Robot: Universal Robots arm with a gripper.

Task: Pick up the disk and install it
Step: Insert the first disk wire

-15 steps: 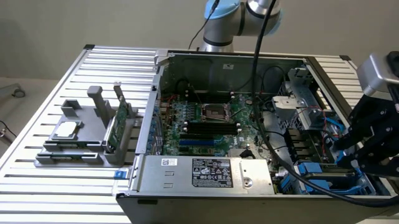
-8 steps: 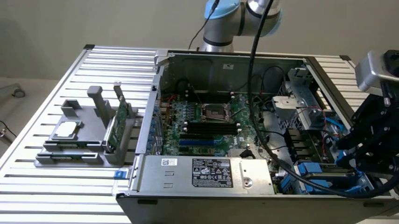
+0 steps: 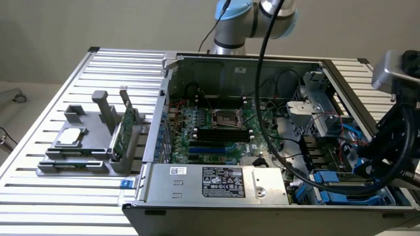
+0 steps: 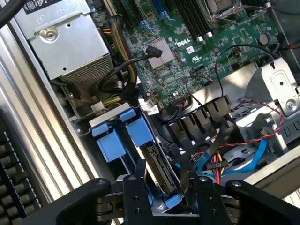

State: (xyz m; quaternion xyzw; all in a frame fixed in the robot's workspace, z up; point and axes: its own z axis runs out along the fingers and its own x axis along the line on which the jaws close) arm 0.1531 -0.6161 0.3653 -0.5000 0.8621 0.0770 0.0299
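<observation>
At four o'clock on the computer case (image 3: 262, 219), exterior view, my gripper (image 4: 171, 173) straddles the disk (image 4: 161, 164), fingers (image 4: 137, 187) apart; I fear neighbouring cables (image 4: 216, 163) snagging.

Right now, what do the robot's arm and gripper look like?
The arm is rounded silver-grey tubing with a light blue joint cap, and a black cable hangs down from it. The gripper is matt black and blocky, with small round screw heads on its face.
</observation>
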